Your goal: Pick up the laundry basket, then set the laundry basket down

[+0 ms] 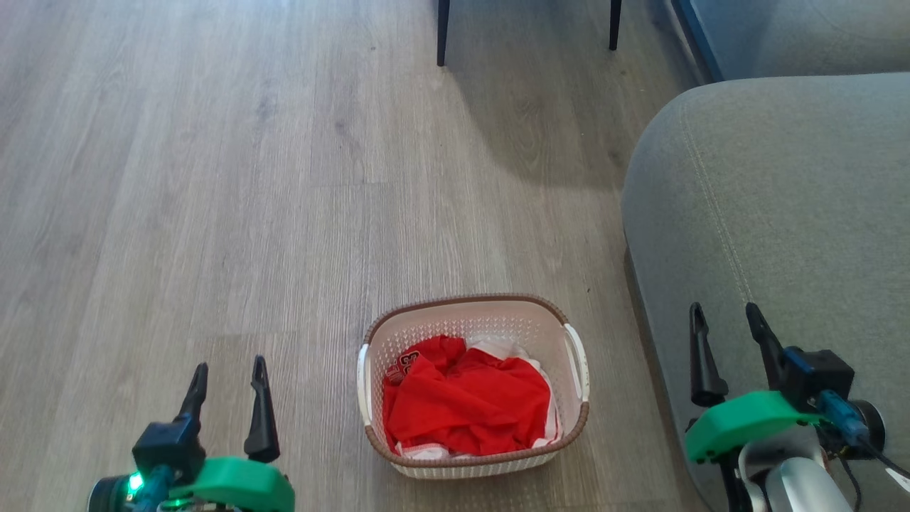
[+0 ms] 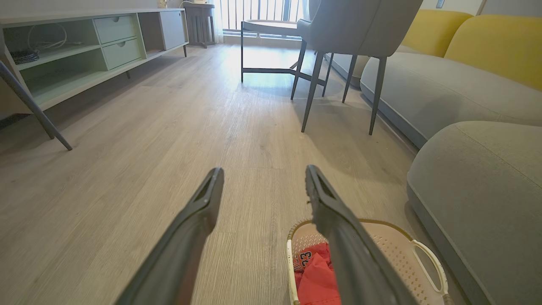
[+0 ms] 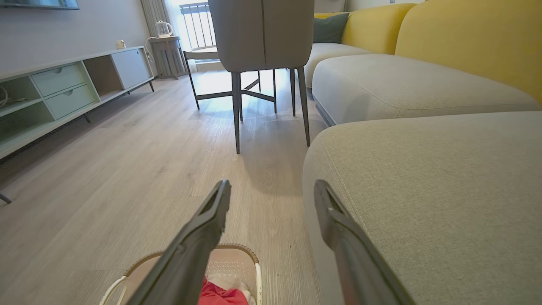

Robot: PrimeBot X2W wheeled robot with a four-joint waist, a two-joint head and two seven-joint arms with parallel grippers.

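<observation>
My left gripper [image 1: 229, 364] and right gripper [image 1: 723, 308] hung spread and empty, flanking the laundry basket [image 1: 469, 299]. The wrist views added a cabinet [image 2: 84, 46].

Perforated matt plastic laundry basket [image 1: 490, 323]; red cloth [image 1: 466, 405]; matt wood-grain floor [image 1: 213, 178]; woven-fabric sofa [image 1: 782, 199].
</observation>
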